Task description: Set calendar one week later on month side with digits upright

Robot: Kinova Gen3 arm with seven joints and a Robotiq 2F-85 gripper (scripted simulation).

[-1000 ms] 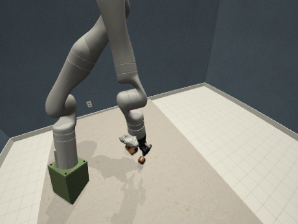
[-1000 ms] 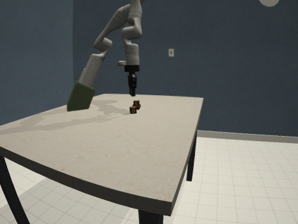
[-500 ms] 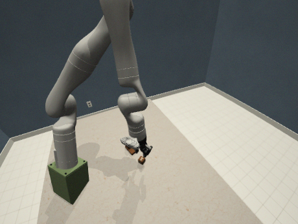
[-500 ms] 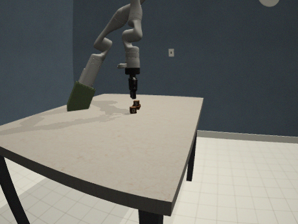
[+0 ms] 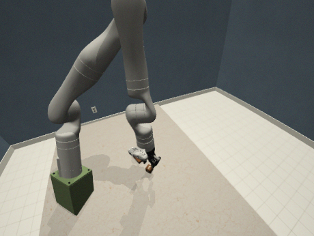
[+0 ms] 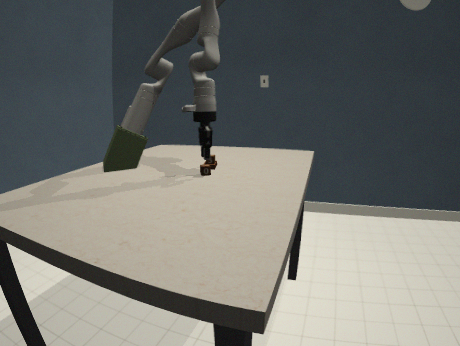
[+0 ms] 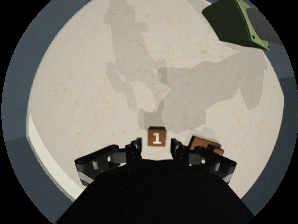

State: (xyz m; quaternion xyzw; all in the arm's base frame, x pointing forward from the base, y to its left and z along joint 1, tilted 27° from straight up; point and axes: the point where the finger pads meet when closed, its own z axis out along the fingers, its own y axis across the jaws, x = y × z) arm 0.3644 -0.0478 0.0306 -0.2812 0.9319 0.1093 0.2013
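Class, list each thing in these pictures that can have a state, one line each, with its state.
Gripper: pointing down at the table, half open, gripping nothing.
Cube marked 1: just below the fingertips, not clamped, digit upright in the wrist view.
Orange piece: on the table beside the gripper; too small to tell whether it is the tray or a cube.
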